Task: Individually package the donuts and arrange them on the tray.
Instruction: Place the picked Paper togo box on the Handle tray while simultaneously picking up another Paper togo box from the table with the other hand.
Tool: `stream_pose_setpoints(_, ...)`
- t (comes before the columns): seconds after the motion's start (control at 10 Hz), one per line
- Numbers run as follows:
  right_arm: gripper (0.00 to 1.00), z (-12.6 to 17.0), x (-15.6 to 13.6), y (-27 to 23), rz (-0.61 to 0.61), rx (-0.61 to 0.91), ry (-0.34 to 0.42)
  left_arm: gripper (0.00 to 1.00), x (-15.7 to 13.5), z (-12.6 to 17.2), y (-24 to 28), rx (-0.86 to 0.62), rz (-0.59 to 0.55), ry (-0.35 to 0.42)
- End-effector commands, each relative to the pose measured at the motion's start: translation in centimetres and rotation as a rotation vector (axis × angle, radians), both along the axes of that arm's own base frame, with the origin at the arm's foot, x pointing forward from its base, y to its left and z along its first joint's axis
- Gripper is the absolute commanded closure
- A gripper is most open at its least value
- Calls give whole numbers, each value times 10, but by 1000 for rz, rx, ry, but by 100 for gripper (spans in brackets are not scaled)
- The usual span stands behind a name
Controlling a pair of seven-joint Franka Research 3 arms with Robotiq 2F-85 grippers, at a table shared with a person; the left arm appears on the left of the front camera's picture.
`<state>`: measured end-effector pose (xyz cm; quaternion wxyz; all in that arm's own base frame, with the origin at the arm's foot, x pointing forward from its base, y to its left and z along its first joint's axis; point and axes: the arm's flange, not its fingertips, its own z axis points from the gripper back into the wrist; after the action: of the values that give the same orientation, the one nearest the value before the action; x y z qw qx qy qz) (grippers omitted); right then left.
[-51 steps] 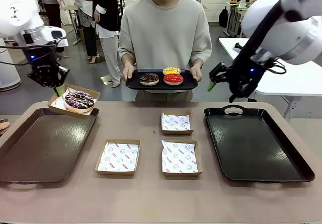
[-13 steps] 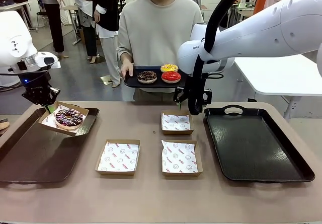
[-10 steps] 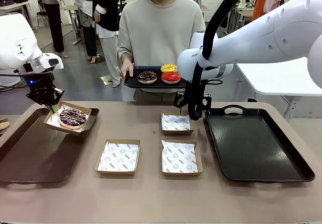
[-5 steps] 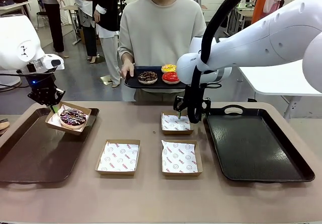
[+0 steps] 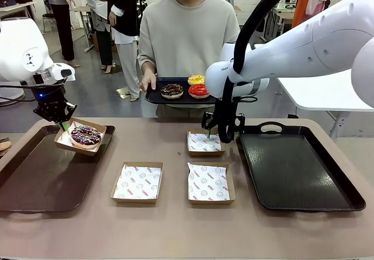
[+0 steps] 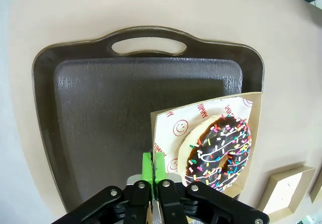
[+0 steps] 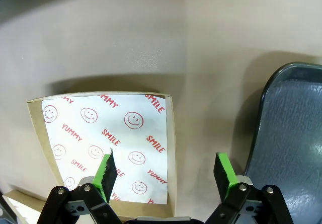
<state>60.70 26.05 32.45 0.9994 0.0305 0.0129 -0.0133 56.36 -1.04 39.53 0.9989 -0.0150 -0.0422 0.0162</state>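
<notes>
Pinching one edge of a cardboard box (image 6: 168, 133) with the left gripper (image 6: 153, 162), jaws pressed together on it, the sprinkled donut (image 6: 219, 151) riding inside. Having come down from well above the table, now hanging tilted just over the far corner of the left tray (image 5: 41, 178) (not yet sitting flat, judging by the slant). Bringing the right gripper (image 5: 216, 134) in from the right side, jaws spread and holding nothing, to straddle the side wall of the far empty box (image 5: 204, 142). Still waiting on the person's tray (image 5: 153, 98): chocolate donut (image 5: 172, 89), red donut (image 5: 199, 90), yellow donut (image 5: 197, 79). Probably meaning one package nearly placed, three left to fill.
</notes>
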Motion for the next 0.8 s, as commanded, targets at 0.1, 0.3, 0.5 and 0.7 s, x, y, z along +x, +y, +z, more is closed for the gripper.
stream_pose_setpoints(0.1,0,-4,1,-3,17,13,6,99,18,-1,-4,18,12,23)
stream_pose_setpoints(0.3,0,-7,1,-3,22,22,16,99,28,-3,-6,25,4,30)
stream_pose_setpoints(0.5,0,-8,1,-3,20,24,19,99,34,-6,-8,35,-19,48)
stream_pose_setpoints(0.7,0,-9,0,-3,22,25,20,99,40,-14,-9,46,-27,64)
